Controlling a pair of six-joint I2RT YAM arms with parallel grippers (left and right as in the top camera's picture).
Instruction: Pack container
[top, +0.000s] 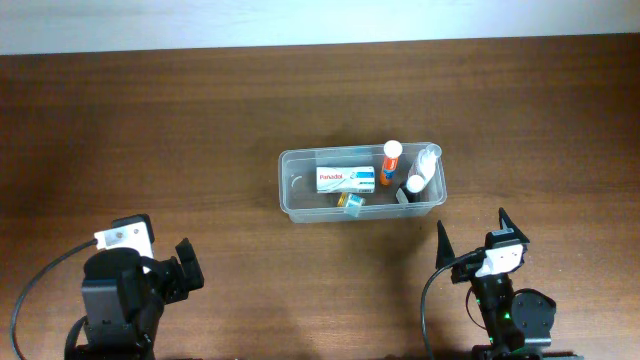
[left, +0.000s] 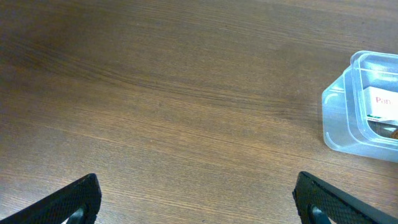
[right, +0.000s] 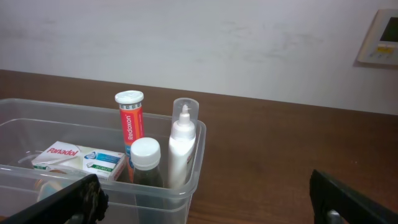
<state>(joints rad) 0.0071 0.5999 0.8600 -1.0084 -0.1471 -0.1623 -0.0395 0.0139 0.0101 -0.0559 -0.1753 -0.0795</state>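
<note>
The clear plastic container (top: 290, 190) sits mid-table. Inside it are a white Panadol box (top: 346, 179), an orange tube with a white cap (top: 391, 160), a white spray bottle (top: 426, 165), a dark bottle with a white cap (top: 414, 186) and a small item with a yellow-blue top (top: 352, 201). The right wrist view shows the container (right: 186, 186), box (right: 78, 158), tube (right: 129, 121), spray bottle (right: 181, 146) and dark bottle (right: 145, 162). The left wrist view shows the container's corner (left: 348, 118). My left gripper (left: 198, 199) and right gripper (right: 205, 199) are open, empty, near the front edge.
The brown wooden table (top: 150, 130) runs back to a white wall (right: 217, 43). A wall panel (right: 380, 37) hangs at the upper right in the right wrist view.
</note>
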